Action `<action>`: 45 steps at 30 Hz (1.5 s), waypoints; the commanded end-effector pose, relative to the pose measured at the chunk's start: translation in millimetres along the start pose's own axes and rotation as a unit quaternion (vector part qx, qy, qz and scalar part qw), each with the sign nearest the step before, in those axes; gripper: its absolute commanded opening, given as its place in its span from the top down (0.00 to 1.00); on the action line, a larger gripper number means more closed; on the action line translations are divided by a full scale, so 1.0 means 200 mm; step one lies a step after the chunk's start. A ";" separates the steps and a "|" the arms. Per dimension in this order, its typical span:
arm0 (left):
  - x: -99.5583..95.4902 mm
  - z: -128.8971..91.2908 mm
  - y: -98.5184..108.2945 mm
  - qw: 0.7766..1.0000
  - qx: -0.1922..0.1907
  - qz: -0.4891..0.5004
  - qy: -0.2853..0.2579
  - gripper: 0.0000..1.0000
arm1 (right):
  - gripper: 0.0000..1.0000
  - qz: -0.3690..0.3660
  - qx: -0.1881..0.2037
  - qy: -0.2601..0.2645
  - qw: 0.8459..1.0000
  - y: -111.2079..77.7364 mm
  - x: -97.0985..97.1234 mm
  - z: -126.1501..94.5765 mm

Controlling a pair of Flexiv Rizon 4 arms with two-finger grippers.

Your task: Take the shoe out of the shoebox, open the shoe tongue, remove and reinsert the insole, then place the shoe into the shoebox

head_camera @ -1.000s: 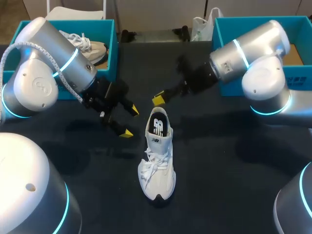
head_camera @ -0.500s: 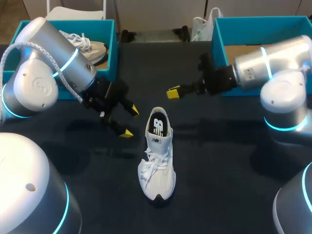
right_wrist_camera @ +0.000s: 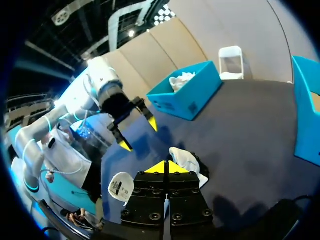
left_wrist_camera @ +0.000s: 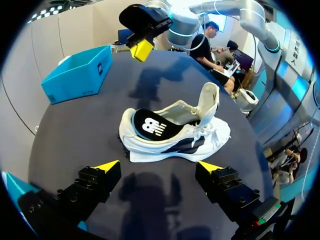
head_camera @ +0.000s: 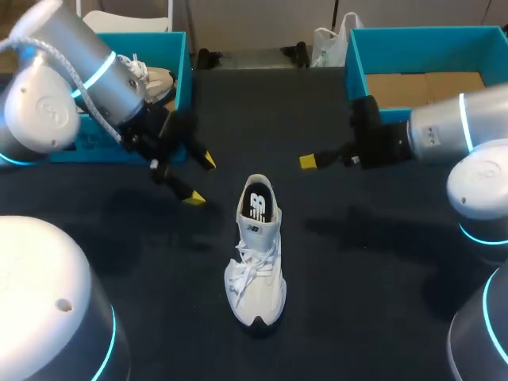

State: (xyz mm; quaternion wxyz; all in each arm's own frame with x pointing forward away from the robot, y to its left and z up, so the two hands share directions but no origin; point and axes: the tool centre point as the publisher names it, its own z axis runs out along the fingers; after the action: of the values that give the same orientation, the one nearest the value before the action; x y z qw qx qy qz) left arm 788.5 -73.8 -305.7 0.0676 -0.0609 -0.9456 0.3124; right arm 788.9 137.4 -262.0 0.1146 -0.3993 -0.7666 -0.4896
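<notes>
Shoe (head_camera: 255, 252) stands on the table (head_camera: 357, 302), insole (head_camera: 258, 205) seemingly seated inside. Right gripper (head_camera: 308, 162), clenched and empty, has retreated from its heel; left gripper (head_camera: 200, 180), spread wide, backed off too. Boxing likely follows.

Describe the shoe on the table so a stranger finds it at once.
Start at the dark table with a teal cardboard shoebox at each far corner. Between them, nearer the front, a white lace-up sneaker stands alone on the tabletop. Unlike the pale shoe inside the left box, it sits outside any box.
</notes>
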 end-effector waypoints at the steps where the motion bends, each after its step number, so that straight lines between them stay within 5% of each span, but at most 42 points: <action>1: -0.01 -0.10 -0.01 1.000 -0.007 0.002 -0.009 0.00 | 1.00 0.012 0.035 -0.100 0.994 0.03 0.03 0.00; 20: -0.07 -0.32 -0.01 0.998 -0.018 0.033 -0.052 0.00 | 1.00 0.090 0.134 -0.212 0.964 0.12 0.03 0.02; 35: -0.06 -0.37 0.02 0.997 -0.022 0.046 -0.063 0.00 | 1.00 0.168 0.205 -0.201 0.943 0.21 0.03 0.01; 45: -0.12 -0.47 0.04 0.995 -0.020 0.027 -0.090 0.00 | 1.00 0.168 0.196 -0.190 0.947 0.20 0.02 0.02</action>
State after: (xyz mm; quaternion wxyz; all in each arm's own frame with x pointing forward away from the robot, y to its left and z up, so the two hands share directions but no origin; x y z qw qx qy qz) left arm 829.6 -19.8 -240.4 -0.0254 -0.0603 -0.9517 0.3001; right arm 816.5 148.4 -233.1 0.1256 -0.5763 -0.7769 -0.2202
